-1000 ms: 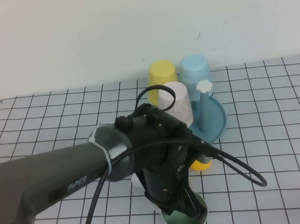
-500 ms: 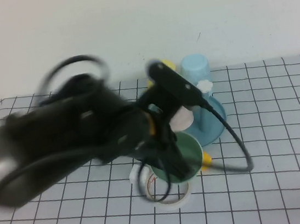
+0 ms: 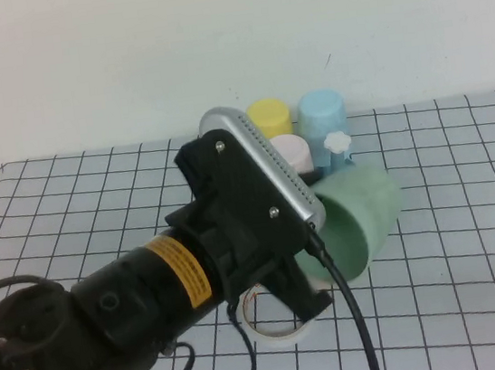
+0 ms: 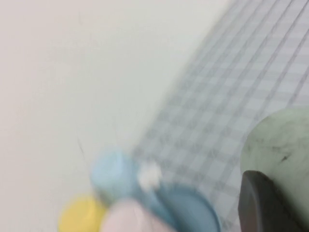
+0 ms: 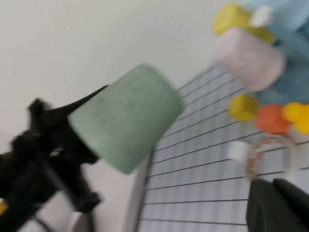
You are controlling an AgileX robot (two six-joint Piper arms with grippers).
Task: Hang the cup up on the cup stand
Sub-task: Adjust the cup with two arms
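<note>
Cups crowd cup stand; right side seems open.

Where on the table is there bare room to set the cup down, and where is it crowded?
Bare grid lies right of the cup stand and along the far left. Crowded: the stand with its cups, the tape ring beside it, and the left gripper holding the cup. Right gripper shut, aside.

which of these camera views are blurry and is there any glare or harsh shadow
High view: sharp, even light, no glare, left pincer shut on the cup. Left wrist view: heavily smeared, cup stand soft. Right wrist view: mildly blurred, right pincer shut, dark at the edge.
</note>
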